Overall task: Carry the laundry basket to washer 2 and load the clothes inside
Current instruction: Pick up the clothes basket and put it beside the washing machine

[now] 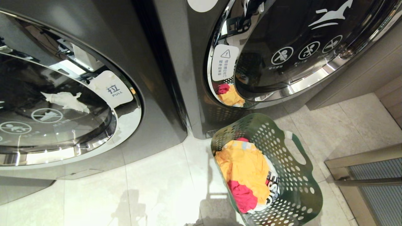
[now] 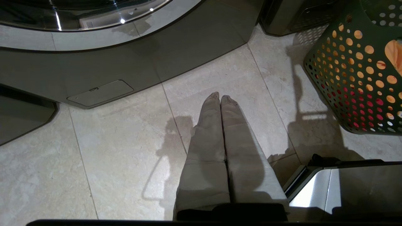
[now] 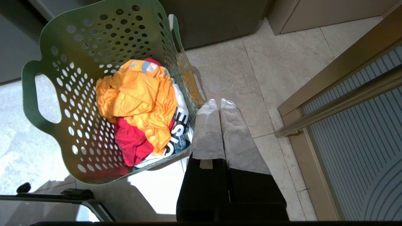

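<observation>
With the basket (image 1: 292, 175) sitting on the floor by the washers, both closed hands, left (image 2: 220, 98) and right (image 3: 219, 102), are hanging empty, needing next to grip its handles.

"拉 PULL" label (image 1: 114, 90) on the left washer's door (image 1: 56, 125).
</observation>
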### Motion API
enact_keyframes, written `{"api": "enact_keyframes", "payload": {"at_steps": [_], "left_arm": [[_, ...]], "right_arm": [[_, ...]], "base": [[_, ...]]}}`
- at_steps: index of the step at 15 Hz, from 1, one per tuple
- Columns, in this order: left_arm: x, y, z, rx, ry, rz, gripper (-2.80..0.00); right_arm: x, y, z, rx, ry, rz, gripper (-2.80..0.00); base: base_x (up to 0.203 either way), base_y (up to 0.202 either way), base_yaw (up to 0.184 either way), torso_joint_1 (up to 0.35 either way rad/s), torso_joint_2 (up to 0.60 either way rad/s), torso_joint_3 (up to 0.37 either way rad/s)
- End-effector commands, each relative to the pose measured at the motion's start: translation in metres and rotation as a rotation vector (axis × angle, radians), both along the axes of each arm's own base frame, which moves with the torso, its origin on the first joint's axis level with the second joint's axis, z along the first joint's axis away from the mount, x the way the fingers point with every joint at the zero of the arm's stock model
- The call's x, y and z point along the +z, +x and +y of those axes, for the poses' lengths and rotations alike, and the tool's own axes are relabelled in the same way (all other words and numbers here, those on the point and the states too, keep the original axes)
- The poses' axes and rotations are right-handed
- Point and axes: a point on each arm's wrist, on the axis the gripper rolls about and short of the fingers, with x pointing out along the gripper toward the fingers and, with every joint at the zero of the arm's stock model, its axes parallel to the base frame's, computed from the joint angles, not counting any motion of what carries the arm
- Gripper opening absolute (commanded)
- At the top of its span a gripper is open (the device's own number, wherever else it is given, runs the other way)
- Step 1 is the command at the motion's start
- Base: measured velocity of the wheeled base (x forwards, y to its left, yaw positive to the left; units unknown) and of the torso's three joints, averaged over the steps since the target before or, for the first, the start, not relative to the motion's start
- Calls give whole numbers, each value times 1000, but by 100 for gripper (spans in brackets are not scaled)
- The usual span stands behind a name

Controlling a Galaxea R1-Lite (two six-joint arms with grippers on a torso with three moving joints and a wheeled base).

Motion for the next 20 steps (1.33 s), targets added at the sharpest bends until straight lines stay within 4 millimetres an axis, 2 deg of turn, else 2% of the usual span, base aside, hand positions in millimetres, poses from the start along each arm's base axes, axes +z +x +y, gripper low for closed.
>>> {"api": "enact_keyframes", "payload": {"at_steps": [1,6,20], "left_arm": [[0,0,0,1,-2,2,-280],[0,0,0,-8,9,3,-280],[0,0,0,-8,9,3,-280]], "right_arm": [[-9,3,0,0,-2,35,-280],[-10,3,0,1,-8,36,-280],[-10,3,0,0,-7,37,-280]], "base": [[0,0,0,0,0,0],[0,0,0,1,0,46],[0,0,0,4,2,198]]}}
